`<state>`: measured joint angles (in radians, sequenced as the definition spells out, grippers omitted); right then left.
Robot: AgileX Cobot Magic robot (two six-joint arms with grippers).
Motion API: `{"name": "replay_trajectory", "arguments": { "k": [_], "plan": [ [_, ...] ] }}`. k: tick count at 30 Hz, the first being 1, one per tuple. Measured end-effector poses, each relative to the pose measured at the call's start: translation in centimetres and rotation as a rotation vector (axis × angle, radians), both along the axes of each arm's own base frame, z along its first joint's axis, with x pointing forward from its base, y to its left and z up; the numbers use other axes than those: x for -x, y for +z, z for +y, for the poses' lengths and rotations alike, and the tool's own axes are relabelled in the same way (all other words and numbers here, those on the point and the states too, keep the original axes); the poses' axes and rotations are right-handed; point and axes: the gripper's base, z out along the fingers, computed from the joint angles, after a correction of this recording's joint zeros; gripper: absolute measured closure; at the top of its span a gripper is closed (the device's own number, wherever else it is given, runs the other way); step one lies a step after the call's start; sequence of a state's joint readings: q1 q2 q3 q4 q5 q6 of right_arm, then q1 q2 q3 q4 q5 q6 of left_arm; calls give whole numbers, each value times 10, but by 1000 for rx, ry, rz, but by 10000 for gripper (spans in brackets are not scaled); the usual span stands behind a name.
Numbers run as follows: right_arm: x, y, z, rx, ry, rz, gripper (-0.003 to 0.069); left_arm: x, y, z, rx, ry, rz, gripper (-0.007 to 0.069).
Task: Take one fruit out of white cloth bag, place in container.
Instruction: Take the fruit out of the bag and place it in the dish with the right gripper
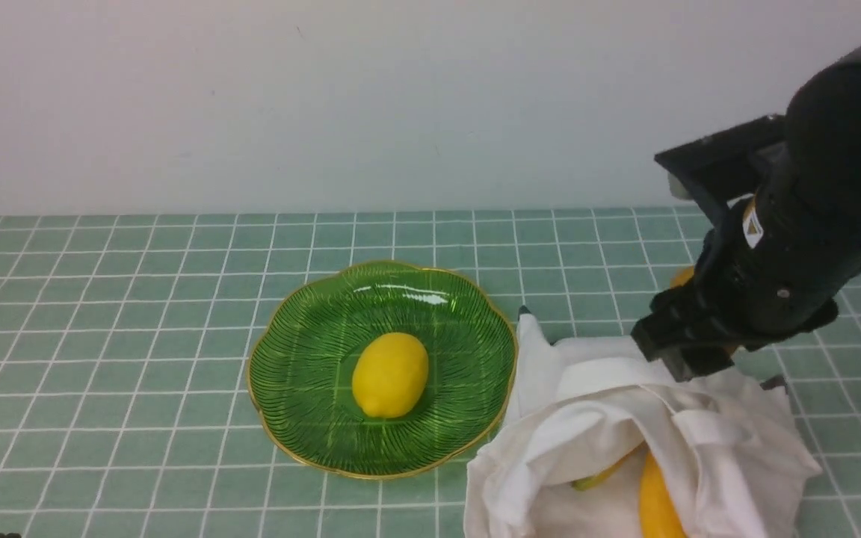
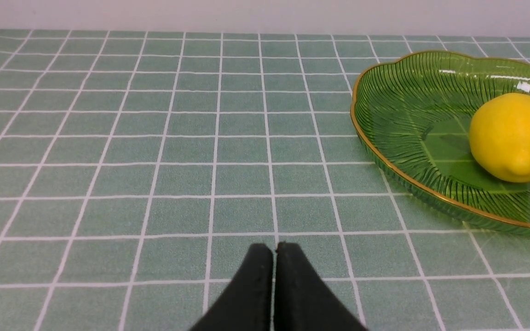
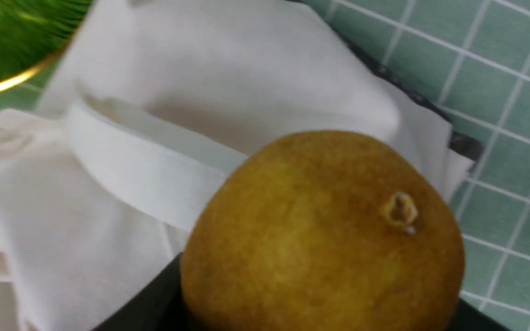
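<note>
A round orange fruit (image 3: 320, 230) fills the right wrist view, and my right gripper (image 3: 320, 294) is shut on it, black fingers (image 3: 154, 303) showing at either side. In the front view that gripper (image 1: 688, 347) hangs just above the far edge of the crumpled white cloth bag (image 1: 625, 448), which lies at the front right. To the bag's left stands the green glass plate (image 1: 303, 329) with a gold rim. My left gripper (image 2: 274, 250) is shut and empty, low over the tiled cloth to the left of the plate (image 2: 398, 115).
A yellow lemon (image 1: 390, 373) lies in the middle of the plate. A long orange-yellow fruit (image 1: 655, 501) pokes from the bag's mouth at the front edge. The bag's corner touches the plate's right rim. A white wall runs along the back.
</note>
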<state>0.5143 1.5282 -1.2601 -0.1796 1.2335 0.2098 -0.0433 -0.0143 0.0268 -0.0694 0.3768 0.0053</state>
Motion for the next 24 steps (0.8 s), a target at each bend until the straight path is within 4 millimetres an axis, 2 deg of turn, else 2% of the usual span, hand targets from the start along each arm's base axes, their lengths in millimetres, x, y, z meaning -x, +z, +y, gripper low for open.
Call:
{"name": "replay_trajectory", "arguments": {
  "k": [2, 6, 9, 11, 13, 17, 19, 24],
  "plan": [
    [2, 0, -2, 6, -5, 0, 222, 0, 0, 0, 0, 0, 0, 632],
    [4, 10, 8, -126, 36, -35, 222, 0, 0, 0, 0, 0, 0, 632],
    [-2, 26, 27, -310, 98, -75, 222, 0, 0, 0, 0, 0, 0, 632],
    [-7, 34, 37, -375, 138, -91, 222, 0, 0, 0, 0, 0, 0, 632],
    [-23, 37, 55, -467, 187, -86, 222, 0, 0, 0, 0, 0, 0, 632],
    [-54, 19, 77, -495, 197, -56, 222, 0, 0, 0, 0, 0, 0, 632],
    [-72, 1, 87, -479, 194, -31, 222, 0, 0, 0, 0, 0, 0, 632],
    [-97, -31, 101, -452, 188, 24, 222, 0, 0, 0, 0, 0, 0, 632]
  ]
}}
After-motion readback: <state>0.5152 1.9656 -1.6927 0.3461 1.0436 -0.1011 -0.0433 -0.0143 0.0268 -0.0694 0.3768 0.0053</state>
